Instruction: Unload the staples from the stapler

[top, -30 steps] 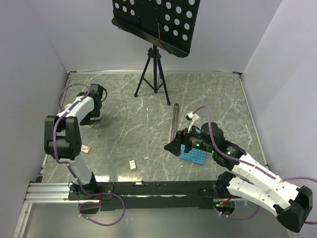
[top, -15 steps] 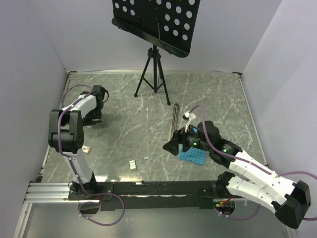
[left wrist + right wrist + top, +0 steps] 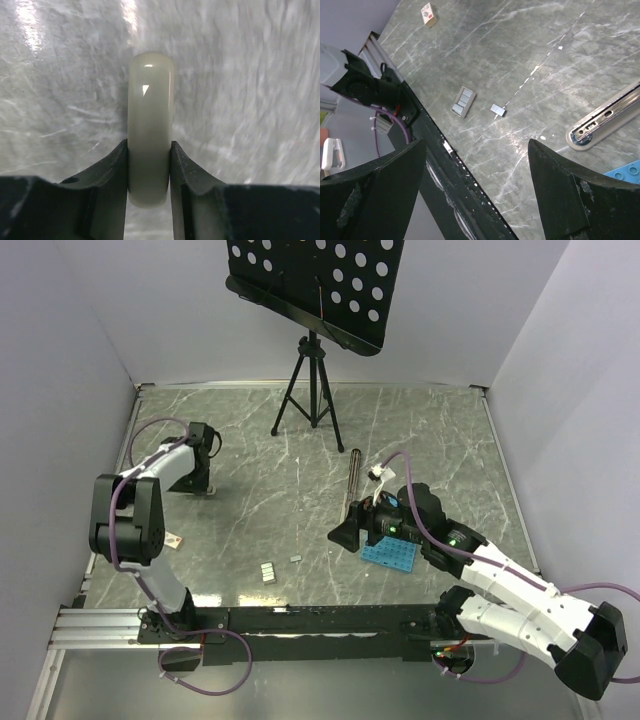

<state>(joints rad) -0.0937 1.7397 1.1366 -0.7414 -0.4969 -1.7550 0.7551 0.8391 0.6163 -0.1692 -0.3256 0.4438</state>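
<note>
Near the table's (image 3: 430,430) left edge the left end effector (image 3: 149,150) was clenched on the cream stapler (image 3: 150,100); the right end effector (image 3: 475,150) hung released. Staples (image 3: 463,102) lay near the front edge. A firm, centred squeeze seemed wise before lifting.

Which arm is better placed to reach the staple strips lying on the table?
Right. The right gripper is open, empty and nearer the staples, which its camera sees. The left gripper is farther, closed on what looks like the cream stapler.
</note>
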